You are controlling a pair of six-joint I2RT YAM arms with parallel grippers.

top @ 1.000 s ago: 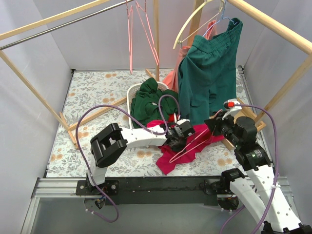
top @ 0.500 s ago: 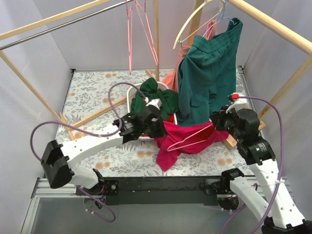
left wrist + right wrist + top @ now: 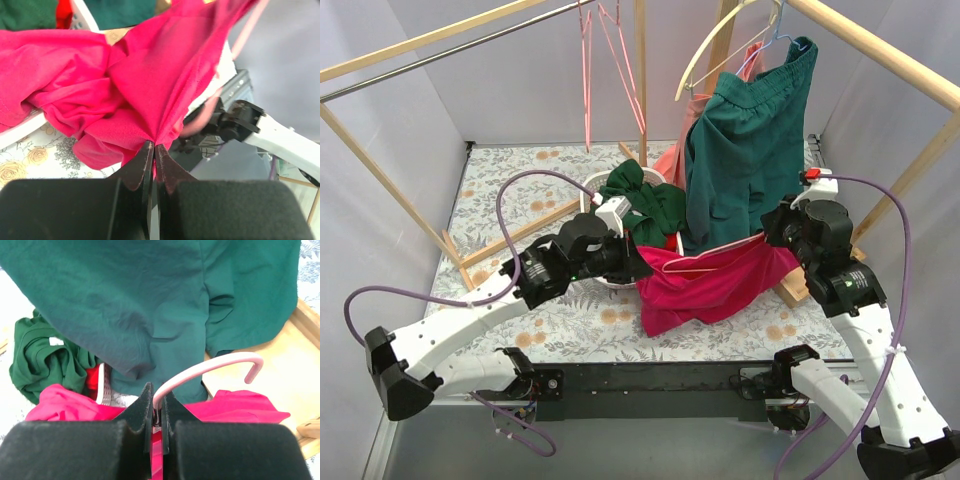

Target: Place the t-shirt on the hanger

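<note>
Two tools, each closed down to a sliver of a gap. Left tool [image 3: 154, 150] pinched on a bunched fold of the t-shirt [image 3: 710, 285], up in the air by the front right part of the basket [image 3: 590, 188], clear of the rim, cloth gathered into a peak at the fingertips. Right tool [image 3: 156, 409] clamped on the hanger [image 3: 210, 367] just under its curled hook, well to the right of the basket, hook end poking up past the fingers.

T-shirt stretched between the two grips, held up off the counter [image 3: 510, 190], spanning from the left tool out to the right tool. One loose flap drooping to the flowered counter in front of the basket and to its right. Thin pink wire of the hanger showing along the cloth's upper edge in the overhead view; whether threaded inside the t-shirt or only lying against it, impossible to tell.

Dark green garment [image 3: 640, 205] heaped inside the basket, piled above the rim. Teal shorts [image 3: 745, 150] hanging behind the basket and to its right, lower hem just above the stretched cloth.
</note>
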